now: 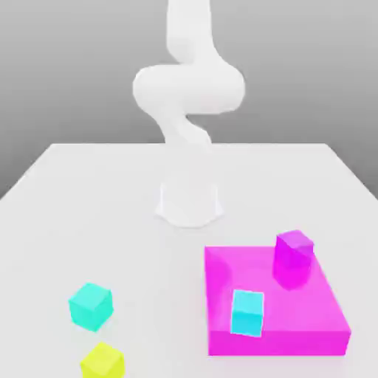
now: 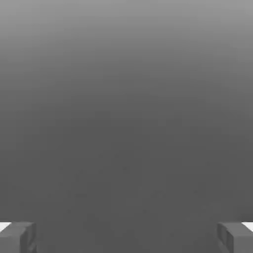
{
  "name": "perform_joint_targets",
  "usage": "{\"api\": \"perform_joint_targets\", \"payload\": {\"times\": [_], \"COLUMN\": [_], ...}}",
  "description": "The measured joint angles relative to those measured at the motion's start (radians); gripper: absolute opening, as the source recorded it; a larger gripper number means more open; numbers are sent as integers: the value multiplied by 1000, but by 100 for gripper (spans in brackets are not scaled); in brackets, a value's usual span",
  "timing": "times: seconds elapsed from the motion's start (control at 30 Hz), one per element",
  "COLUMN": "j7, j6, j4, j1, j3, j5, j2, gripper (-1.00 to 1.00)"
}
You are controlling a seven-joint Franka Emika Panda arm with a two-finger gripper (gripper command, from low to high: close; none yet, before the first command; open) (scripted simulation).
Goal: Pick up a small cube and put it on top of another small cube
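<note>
The pincer (image 2: 126,238) stands empty, its tips wide apart, so picking has yet to begin. A turquoise cube (image 1: 91,306) and a yellow cube (image 1: 102,362) sit on the white bench (image 1: 162,295). Next, presumably, it must align above one candidate and descend.

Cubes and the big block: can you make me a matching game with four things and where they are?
Things, in the exterior view:
1. yellow cube
2. purple cube
3. green-turquoise cube
4. robot arm

Places:
A. at the big magenta block's far right corner
B. behind all the cubes
C. nearest the picture's bottom edge
D. on the table, just behind the yellow cube

Pairs: 1-C; 2-A; 3-D; 4-B
</note>
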Motion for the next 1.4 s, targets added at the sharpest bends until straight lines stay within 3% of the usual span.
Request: {"api": "perform_joint_targets", "payload": {"times": [0.27, 0.47, 0.6, 0.73, 0.93, 0.97, 1.2, 1.4], "j7": [91, 112, 74, -32, -86, -89, -87, -63], "j6": [151, 267, 350, 435, 593, 619, 626, 481], "j4": [-126, -220, -285, -347, -329, -324, -323, -354], "j1": [-148, -222, -264, -311, -349, -352, -355, -344], "j3": [-7, -63, -105, -97, -52, -47, -44, -64], "j5": [-132, -165, -114, 31, 107, 110, 108, 75], "j2": [299, 514, 651, 782, 979, 1012, 1020, 844], "gripper": [0, 0, 0, 0, 0, -100, -100, -100]}}
